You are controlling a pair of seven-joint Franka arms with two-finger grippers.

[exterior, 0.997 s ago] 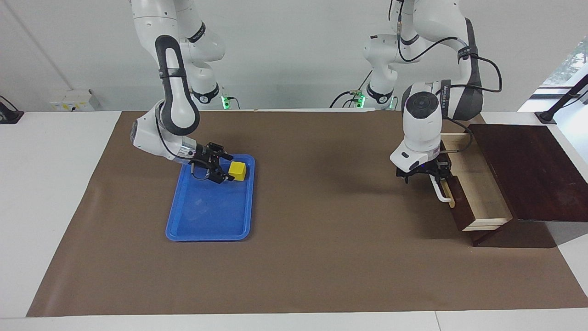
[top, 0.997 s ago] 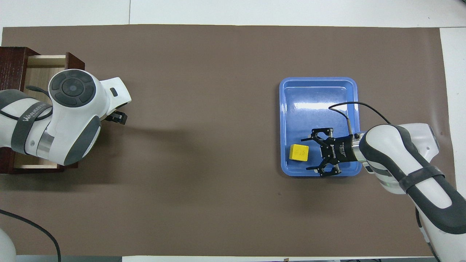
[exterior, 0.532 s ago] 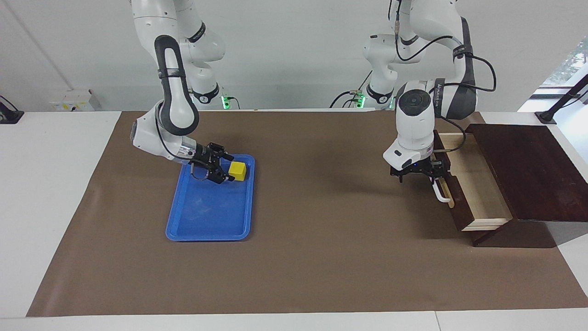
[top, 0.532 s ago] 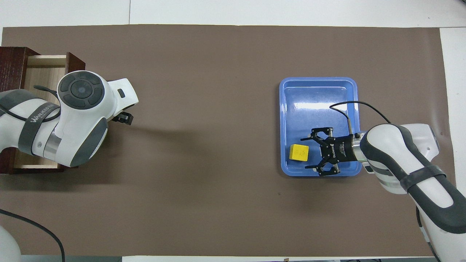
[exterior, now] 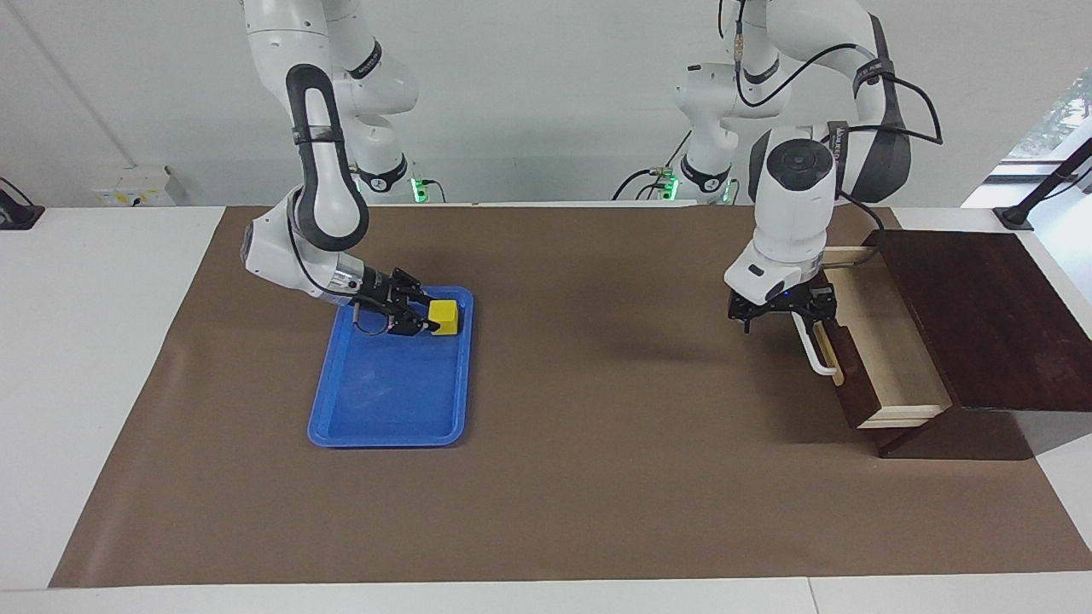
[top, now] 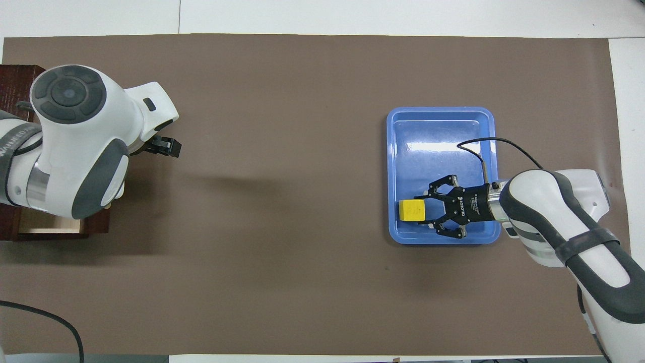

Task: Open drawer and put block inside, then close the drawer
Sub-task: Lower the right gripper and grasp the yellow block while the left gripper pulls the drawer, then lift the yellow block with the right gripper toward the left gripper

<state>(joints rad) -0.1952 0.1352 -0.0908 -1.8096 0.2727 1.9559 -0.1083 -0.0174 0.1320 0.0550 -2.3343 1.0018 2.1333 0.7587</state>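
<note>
The dark brown wooden box's drawer (exterior: 887,341) stands pulled open at my left arm's end of the counter. The blue rectangular plastic tray (exterior: 375,409) lies toward my right arm's end. My left claw (exterior: 781,314) hangs open over the drawer's white bar handle (exterior: 817,354). My right claw (exterior: 424,317) is clamped on the small bright yellow cube block (exterior: 444,316) in the tray.

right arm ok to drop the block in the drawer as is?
Probably yes: the right gripper is shut on the block in the blue tray, and the drawer stands open; the left gripper hovers by its handle.
</note>
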